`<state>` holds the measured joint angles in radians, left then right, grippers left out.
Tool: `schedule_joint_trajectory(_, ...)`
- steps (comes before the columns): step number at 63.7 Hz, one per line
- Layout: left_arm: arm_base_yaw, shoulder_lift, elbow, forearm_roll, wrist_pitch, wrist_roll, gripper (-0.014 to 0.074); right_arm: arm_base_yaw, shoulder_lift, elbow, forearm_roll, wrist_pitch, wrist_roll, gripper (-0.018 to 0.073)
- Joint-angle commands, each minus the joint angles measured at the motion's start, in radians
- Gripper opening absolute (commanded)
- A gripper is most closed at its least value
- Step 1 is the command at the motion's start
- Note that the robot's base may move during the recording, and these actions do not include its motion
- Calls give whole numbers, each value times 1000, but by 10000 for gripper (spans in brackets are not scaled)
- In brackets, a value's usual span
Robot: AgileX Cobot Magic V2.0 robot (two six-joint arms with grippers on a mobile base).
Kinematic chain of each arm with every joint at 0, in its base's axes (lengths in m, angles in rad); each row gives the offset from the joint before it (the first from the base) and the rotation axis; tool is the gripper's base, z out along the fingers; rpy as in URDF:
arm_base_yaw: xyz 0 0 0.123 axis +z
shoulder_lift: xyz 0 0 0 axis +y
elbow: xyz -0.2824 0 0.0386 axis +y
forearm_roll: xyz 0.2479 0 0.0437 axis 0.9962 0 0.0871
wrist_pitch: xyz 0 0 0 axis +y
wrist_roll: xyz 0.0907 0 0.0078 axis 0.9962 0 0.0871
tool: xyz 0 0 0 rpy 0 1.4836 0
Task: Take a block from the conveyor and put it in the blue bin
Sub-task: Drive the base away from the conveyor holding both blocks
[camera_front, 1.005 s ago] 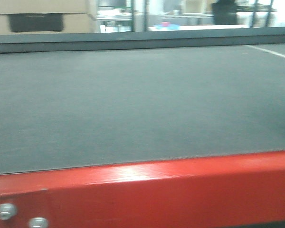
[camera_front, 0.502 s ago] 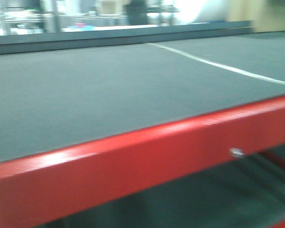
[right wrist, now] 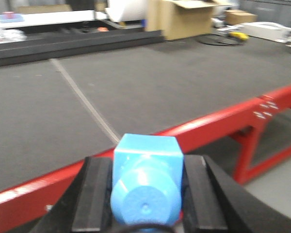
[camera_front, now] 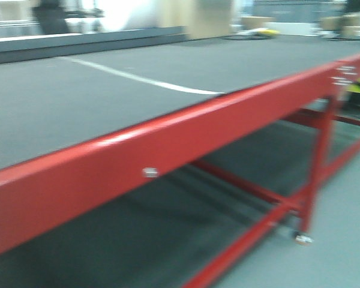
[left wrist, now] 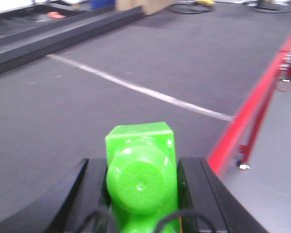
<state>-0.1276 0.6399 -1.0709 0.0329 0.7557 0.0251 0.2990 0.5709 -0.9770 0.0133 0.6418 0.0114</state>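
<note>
- In the blurred front view, the conveyor (camera_front: pixel 48 114) fills the upper left. Its red frame (camera_front: pixel 168 150) slants from lower left to upper right, and a white seam (camera_front: pixel 138 80) crosses the belt. No claw, block or bin shows here.
- At the lower centre of the left wrist view, the left claw (left wrist: pixel 141 182) is clenched on a green block (left wrist: pixel 140 145). Black fingers (left wrist: pixel 89 187) press both flanks and the rounded knob faces the camera. The block hangs above the grey belt, likely lifted so it clears the surface while carried.
- At the lower centre of the right wrist view, the right claw (right wrist: pixel 145 191) grasps the blue block (right wrist: pixel 146 155) the same way, squeezed by its flat sides with the knob toward the lens. It is off the belt and seen against the red frame. A cardboard box (right wrist: pixel 184 17) stands beyond the belt at the upper right.
- The grab looks done and the placing remains; I cannot see a blue bin.
</note>
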Motion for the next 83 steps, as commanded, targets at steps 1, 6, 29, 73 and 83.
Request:
schedule_joint_trajectory(1,-7,-7,2,0,-21,-9,-111,2,-6,1,-13,-22,-3,-153)
schedule_joint_trajectory(6,-7,-7,2,0,-21,-9,-111,2,-6,1,-13,-22,-3,-153)
schedule_joint_trajectory(29,-7,-7,2,0,-21,-9,-111,2,-6,1,-13,-22,-3,-153)
schedule_joint_trajectory(73,-7,-7,2,0,-21,-9,-111,2,-6,1,-13,-22,-3,-153)
schedule_joint_trajectory(83,-7,-7,2,0,-21,-9,-111,2,-6,1,-13,-22,-3,-153)
